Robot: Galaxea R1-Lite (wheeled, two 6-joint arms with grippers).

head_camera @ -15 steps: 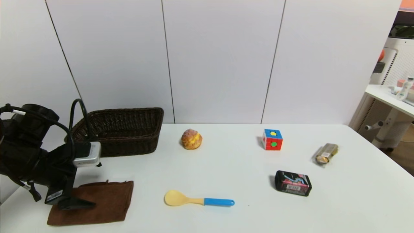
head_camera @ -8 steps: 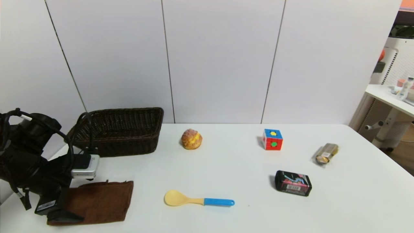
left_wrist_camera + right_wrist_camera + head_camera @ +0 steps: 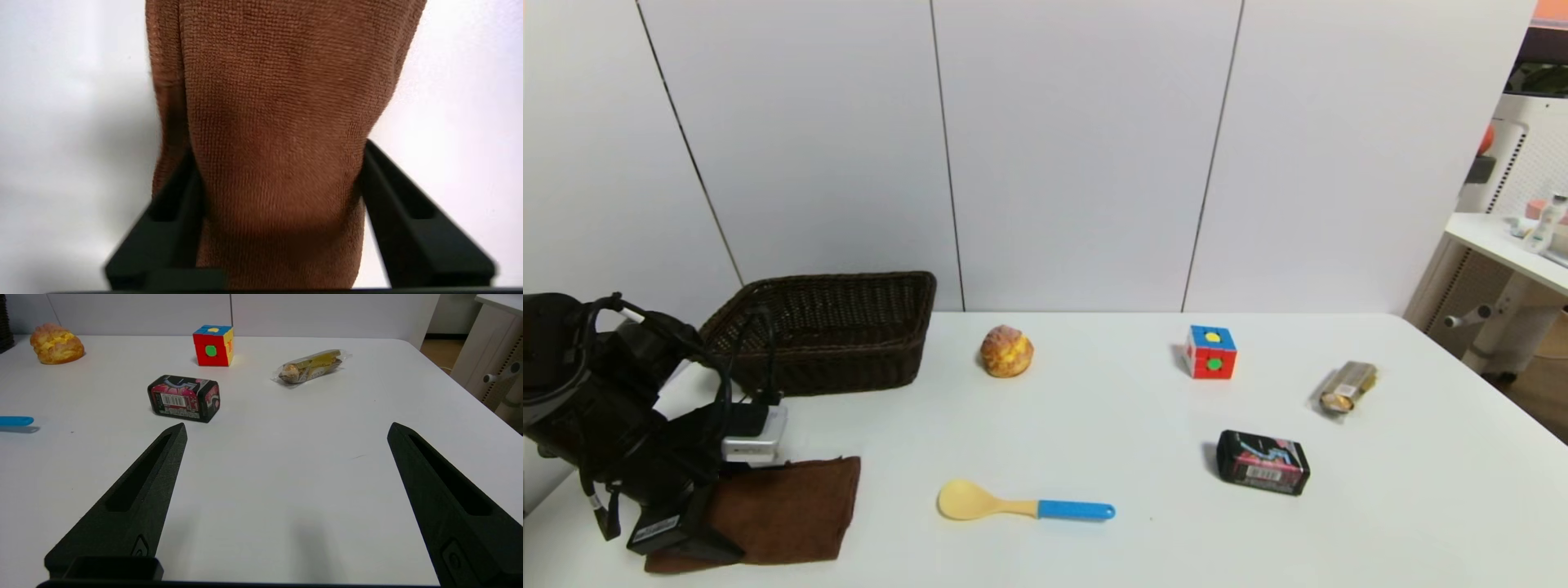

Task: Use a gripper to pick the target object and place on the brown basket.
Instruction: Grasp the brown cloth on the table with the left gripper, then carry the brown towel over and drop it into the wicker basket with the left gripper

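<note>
Beside the brown basket [image 3: 825, 331], on the robot's near side of it and just apart from its front wall, the target object [image 3: 780, 510] lies flat on the white desk [image 3: 1094, 441], a folded brown cloth with its longer side running across the robot's front. The left gripper [image 3: 690, 535] sits low at the cloth's left end; in the left wrist view the target object [image 3: 278, 122] bulges between the two black fingers [image 3: 408, 212], which are still closing, so the gripper is not yet clenched on the fabric. The cloth stretches away from the gripper toward the spoon [image 3: 1021, 506], and the basket stands farther from the robot than the cloth, so the coming move would probably be a lift and a carry forward over the near rim. Whether the cloth's far end will drag is hard to judge. The right gripper [image 3: 286, 498] does not show in the head view; its own camera shows it parked above bare desk with fingers spread wide and nothing between them, well apart from the basket, so the left arm is clearly the nearer. A dark box [image 3: 1263, 462] carries a barcode label, but its print cannot be read; the sticker on the left gripper is likewise illegible.
</note>
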